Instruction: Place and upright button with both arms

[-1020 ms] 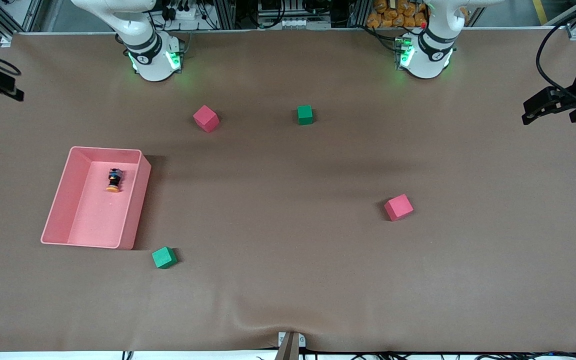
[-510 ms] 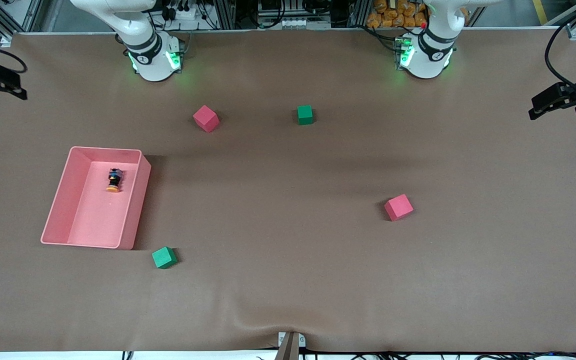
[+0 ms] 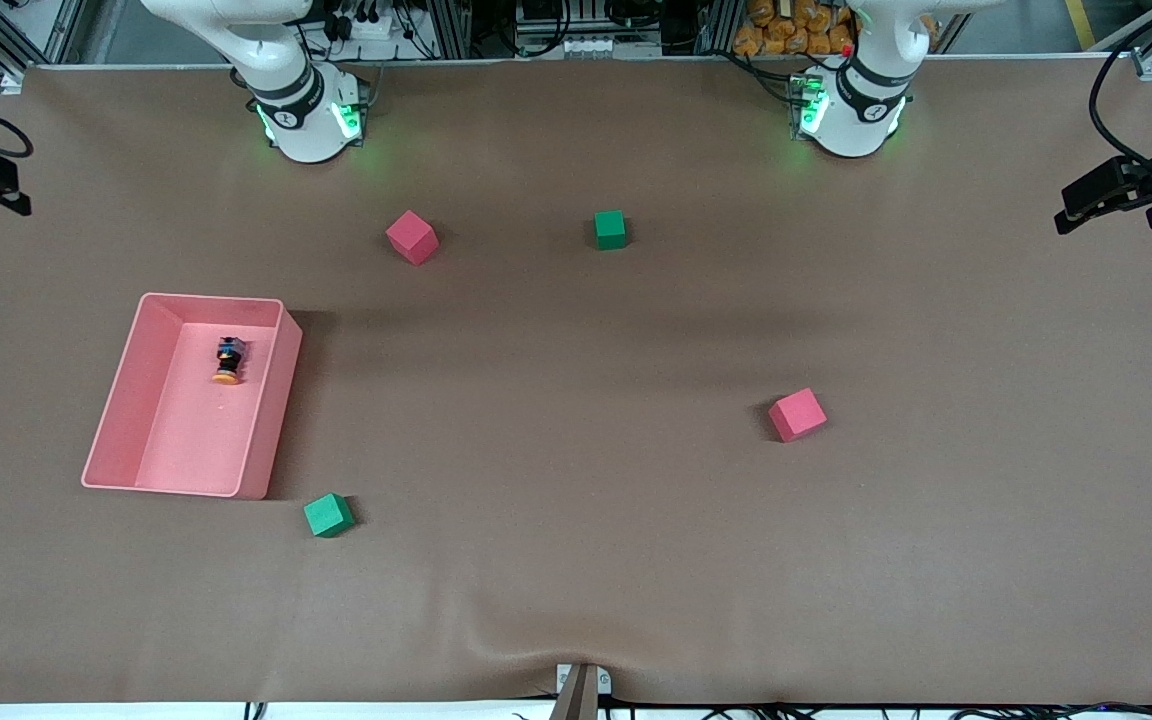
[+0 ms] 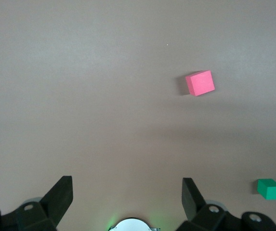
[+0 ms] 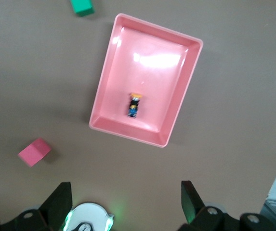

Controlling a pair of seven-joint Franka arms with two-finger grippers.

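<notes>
While sideways in tray [image 3: 272, 400], button [image 3: 228, 360]

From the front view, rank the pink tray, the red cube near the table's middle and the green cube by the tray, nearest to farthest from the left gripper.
1. Red cube, toward the left arm's end, closest to the left gripper.
2. Green cube, near the front camera, beside the tray's corner.
3. Pink tray, at the right arm's end, holding the button.

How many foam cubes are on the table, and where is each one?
4. Red cube and green cube near the bases; another red cube toward the left arm's end; another green cube beside the tray. None seem hidden.
</notes>
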